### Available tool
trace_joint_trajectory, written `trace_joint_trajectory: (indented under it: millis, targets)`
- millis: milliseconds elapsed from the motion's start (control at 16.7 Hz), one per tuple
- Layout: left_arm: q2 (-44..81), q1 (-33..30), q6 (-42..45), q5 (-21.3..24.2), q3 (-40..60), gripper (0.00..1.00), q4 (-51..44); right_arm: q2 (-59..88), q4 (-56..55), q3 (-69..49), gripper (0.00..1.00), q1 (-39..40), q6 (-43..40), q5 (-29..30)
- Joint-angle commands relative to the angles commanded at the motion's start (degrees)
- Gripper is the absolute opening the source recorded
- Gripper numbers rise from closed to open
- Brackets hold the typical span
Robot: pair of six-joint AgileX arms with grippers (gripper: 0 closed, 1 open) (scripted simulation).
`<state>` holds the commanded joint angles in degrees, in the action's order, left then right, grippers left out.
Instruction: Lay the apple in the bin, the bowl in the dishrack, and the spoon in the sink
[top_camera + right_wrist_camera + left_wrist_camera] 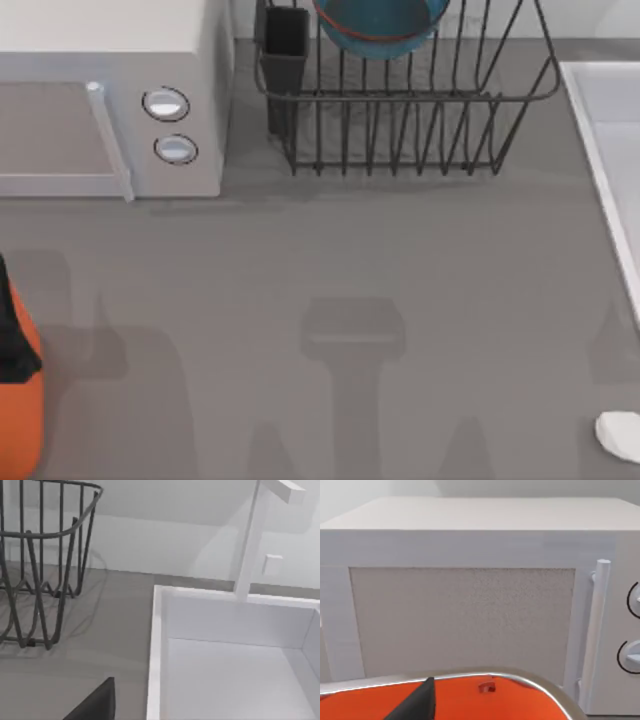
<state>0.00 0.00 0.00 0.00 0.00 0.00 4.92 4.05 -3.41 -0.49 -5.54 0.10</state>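
Bowl racked; spoon left on table, right arm nearer.

Top view, left to right: bright-orange rounded bin (20, 400) with black part at 8 o'clock; small red apple (486, 687) apparently inside it, per left wrist view. White box microwave (110, 100) at 10. Teal-blue bowl (380, 25) sits in black wire dishrack (420, 110) at 12. Pale raised-rim sink (610, 170) at 3. Small white oval spoon (620, 436) at 5, just short of sink; long axis hidden. Both claws' opening: cannot tell.
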Motion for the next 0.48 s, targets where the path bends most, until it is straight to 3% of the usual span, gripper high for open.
trace_joint_trajectory:
  millis: [480]
  targets:
    - [0.0,0.0,0.0,0.0,0.0,1.0,0.0,22.6,19.1,-13.5,1.0,-2.5,-27.7,0.3]
